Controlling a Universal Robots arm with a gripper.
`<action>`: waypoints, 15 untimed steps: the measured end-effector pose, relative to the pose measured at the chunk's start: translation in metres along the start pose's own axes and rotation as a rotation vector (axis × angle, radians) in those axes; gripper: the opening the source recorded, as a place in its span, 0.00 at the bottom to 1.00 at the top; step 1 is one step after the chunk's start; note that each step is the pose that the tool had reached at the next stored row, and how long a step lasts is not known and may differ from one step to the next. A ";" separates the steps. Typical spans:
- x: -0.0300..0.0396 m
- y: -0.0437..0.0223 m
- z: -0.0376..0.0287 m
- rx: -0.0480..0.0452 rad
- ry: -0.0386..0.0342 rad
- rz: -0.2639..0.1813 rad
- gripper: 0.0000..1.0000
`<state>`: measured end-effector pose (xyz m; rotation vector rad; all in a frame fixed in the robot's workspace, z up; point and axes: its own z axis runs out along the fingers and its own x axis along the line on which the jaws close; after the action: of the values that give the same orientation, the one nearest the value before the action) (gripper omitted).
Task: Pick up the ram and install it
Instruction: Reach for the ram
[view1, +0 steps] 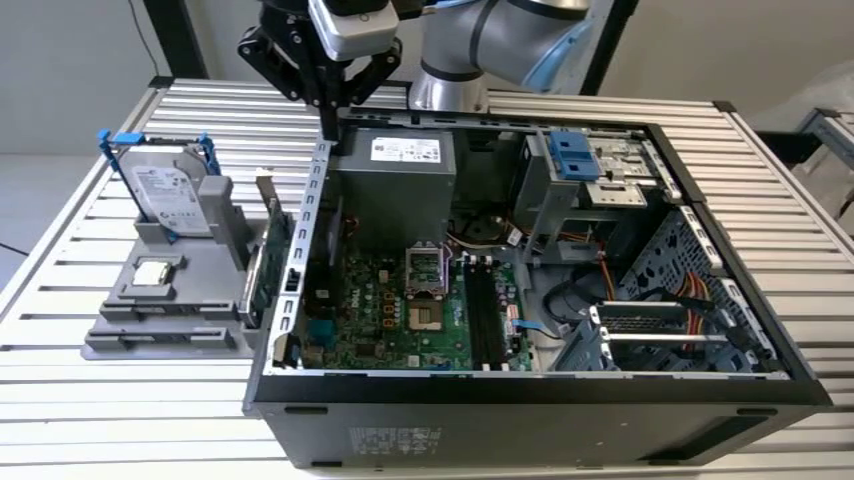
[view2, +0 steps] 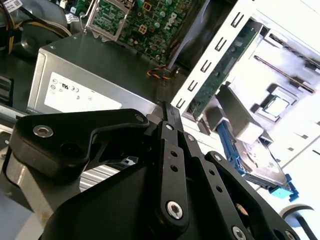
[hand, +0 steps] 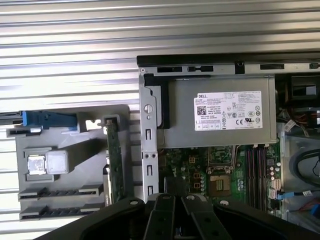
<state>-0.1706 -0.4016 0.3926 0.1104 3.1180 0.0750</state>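
The gripper (view1: 328, 132) hangs with its jaws together and empty over the rear corner of the case (view1: 534, 400), beside the power supply (view1: 394, 175); the ram (view1: 477, 305) seems seated in the grey fixture beside the case, though I cannot be sure; descending here risks striking the case wall; a half-seated stick could tilt.
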 end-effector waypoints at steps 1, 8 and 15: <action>0.0008 -0.0001 0.0000 0.0001 0.0000 0.000 0.00; 0.0065 -0.0007 -0.0002 0.0001 0.0001 0.000 0.00; 0.0125 -0.0013 -0.0003 0.0000 0.0001 0.000 0.00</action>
<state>-0.1832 -0.4021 0.3926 0.1104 3.1180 0.0750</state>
